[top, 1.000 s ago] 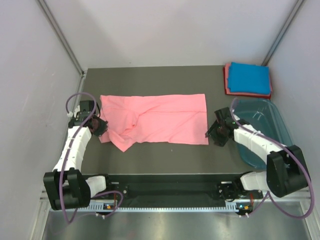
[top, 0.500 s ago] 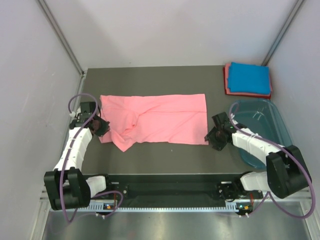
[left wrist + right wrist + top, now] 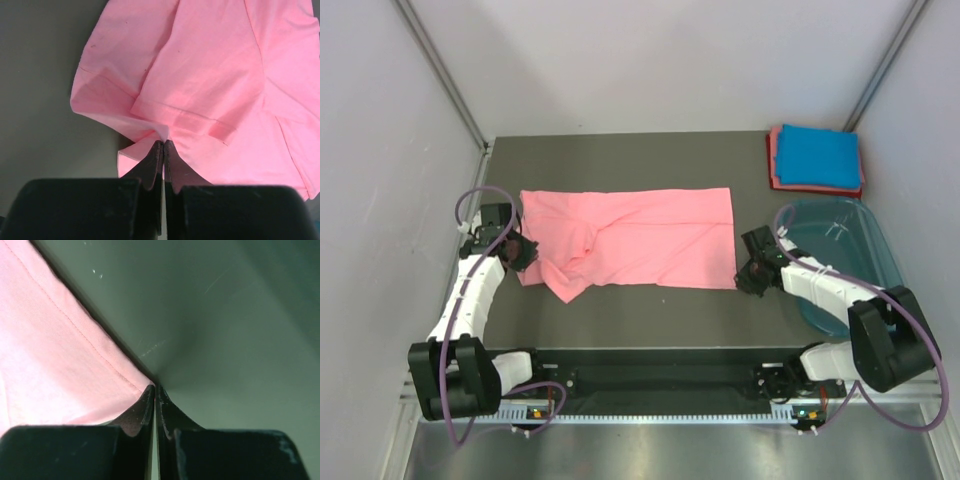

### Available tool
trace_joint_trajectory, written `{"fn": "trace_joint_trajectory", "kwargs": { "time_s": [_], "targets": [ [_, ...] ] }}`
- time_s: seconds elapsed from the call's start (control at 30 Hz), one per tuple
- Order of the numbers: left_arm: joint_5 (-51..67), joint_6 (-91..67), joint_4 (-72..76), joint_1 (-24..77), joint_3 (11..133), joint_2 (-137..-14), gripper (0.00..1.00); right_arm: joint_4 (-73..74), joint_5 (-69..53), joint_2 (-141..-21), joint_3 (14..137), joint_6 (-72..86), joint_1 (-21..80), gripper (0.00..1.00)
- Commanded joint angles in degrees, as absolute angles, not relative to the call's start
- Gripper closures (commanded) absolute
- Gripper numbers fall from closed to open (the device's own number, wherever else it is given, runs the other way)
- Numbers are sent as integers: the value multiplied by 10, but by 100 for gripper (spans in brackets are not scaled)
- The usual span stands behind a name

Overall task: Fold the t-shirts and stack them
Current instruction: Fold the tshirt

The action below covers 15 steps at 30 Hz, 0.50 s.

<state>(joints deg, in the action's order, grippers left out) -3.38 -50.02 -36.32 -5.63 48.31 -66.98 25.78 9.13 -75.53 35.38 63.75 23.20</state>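
**A:** What is nearest the arms' bases?

**B:** The two grippers, one at each near corner of the salmon-pink t-shirt point(image 3: 650, 235). The left gripper point(image 3: 163, 145) is at the near left corner. Its jaws are pressed together on a bunched fold of the cloth, which puckers up to the fingertips.

**A:** And the right gripper point(image 3: 155, 388)?

**B:** It is at the shirt's near right corner. Its jaws are also closed tight, with the tip of the hemmed corner pinched between them and bare table point(image 3: 620, 160) to its right.

**A:** How does the shirt itself lie?

**B:** It is spread flat across the middle of the table, long side running left to right. The right part is smooth. The near left part is rumpled, with a flap doubled over towards the near edge.

**A:** What is further back?

**B:** A translucent teal tub point(image 3: 870, 250) sits along the right edge, just beyond the right gripper's arm. In the far right corner a blue t-shirt point(image 3: 817, 157) is folded into a flat rectangle. It rests on a folded reddish-pink t-shirt point(image 3: 772, 165), which shows only as a strip along the left and near sides. That stack is well apart from the spread shirt.
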Motion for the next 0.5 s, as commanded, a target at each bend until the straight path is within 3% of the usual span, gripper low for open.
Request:
{"fn": "trace_joint_trajectory", "kwargs": {
  "time_s": [0.0, 0.47],
  "targets": [
    [-69, -504, -335, -57, 510, -660, 100, 244, 130, -743, 388, 600, 239, 100],
    [-112, -497, -305, -61, 598, -734, 100, 238, 181, -789, 497, 462, 231, 100]
  ]
}}
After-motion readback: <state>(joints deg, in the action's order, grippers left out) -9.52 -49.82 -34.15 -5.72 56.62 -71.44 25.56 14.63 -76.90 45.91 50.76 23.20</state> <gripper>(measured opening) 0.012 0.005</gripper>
